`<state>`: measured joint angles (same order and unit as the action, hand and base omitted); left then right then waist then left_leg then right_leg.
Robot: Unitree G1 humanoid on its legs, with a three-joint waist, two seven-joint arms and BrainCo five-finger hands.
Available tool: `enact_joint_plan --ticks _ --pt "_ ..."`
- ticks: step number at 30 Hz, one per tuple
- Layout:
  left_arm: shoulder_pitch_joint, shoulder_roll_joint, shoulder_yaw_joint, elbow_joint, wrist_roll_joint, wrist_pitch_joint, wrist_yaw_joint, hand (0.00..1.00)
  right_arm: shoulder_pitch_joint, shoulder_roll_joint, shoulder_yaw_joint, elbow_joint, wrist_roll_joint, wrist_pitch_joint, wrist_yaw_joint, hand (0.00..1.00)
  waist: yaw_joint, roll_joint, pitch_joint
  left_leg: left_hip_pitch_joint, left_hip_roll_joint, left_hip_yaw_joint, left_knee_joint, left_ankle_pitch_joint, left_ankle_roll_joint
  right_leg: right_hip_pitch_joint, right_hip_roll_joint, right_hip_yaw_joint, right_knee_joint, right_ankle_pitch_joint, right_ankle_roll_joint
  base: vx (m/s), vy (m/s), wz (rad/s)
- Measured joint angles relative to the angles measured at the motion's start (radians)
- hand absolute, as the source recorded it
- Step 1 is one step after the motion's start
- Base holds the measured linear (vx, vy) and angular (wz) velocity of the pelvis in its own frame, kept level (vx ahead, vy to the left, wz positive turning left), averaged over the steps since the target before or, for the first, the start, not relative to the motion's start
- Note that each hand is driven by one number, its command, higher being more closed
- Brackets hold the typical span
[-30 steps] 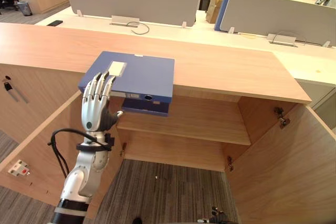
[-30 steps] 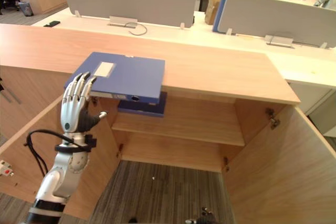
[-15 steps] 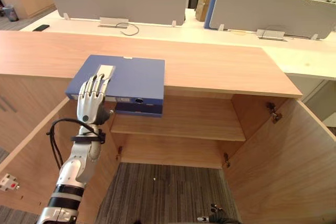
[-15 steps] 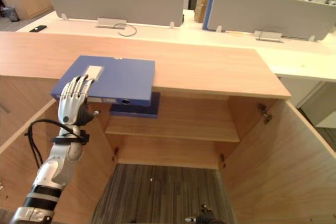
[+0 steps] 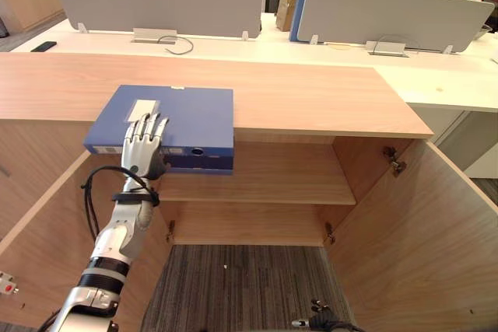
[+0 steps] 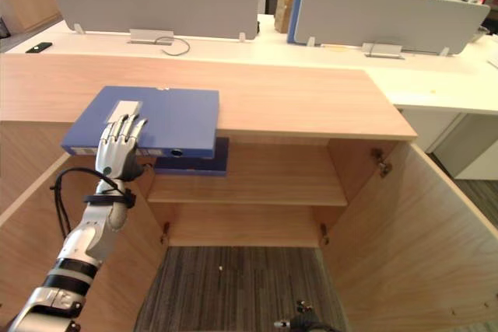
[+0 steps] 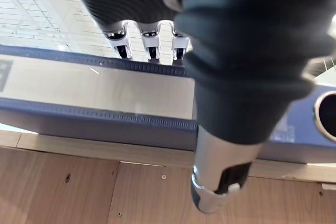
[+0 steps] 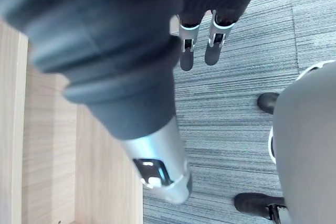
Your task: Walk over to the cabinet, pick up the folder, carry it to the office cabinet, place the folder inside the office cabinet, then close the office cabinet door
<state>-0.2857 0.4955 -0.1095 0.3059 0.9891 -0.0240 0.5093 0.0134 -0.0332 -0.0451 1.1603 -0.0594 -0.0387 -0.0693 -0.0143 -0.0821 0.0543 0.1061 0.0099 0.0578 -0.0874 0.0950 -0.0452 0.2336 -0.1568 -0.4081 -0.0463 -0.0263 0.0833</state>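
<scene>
The blue folder lies flat on the wooden cabinet top, and its spine overhangs the front edge. My left hand reaches up from below at the folder's front left. Its straight fingers lie over the spine onto the top cover beside the white label. The thumb points down in front of the spine, and nothing is clasped. My right hand hangs open, with its fingers pointing at the carpet beside a wooden panel.
The cabinet below stands open with one door swung out on the left and one on the right. A second dark blue item sits on the upper shelf under the folder. Desks with grey dividers stand behind.
The camera has shifted, so the whole scene sits more to the left. My left hand has moved slightly down and sideways at the folder's front left, still over its spine.
</scene>
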Motion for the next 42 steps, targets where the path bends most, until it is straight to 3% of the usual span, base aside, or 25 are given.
enact_joint_plan --ticks 29,30,42 --pt "-0.149 0.021 -0.020 0.256 -0.004 0.060 0.007 0.00 -0.003 -0.018 -0.012 -0.002 0.001 -0.001 -0.001 0.00 -0.029 0.019 -0.007 0.019 0.001 0.058 0.000 -0.011 0.003 -0.004 -0.003 0.056 -0.019 0.022 0.004 -0.01 0.014 -0.05" --pt "-0.153 0.021 -0.021 0.256 -0.004 0.061 0.008 1.00 -0.003 -0.019 -0.012 -0.002 0.001 -0.001 -0.001 0.00 -0.030 0.020 -0.007 0.019 0.001 0.058 0.000 -0.011 0.003 -0.004 -0.003 0.056 -0.019 0.022 0.004 0.00 0.000 0.00" --pt "-0.229 0.029 -0.028 0.274 -0.004 0.072 0.058 1.00 -0.002 -0.030 -0.014 -0.001 0.008 -0.001 -0.003 0.00 -0.038 0.032 -0.015 0.025 0.001 0.065 -0.004 -0.013 0.002 -0.003 -0.003 0.061 -0.019 0.024 0.002 -0.02 0.011 -0.01"
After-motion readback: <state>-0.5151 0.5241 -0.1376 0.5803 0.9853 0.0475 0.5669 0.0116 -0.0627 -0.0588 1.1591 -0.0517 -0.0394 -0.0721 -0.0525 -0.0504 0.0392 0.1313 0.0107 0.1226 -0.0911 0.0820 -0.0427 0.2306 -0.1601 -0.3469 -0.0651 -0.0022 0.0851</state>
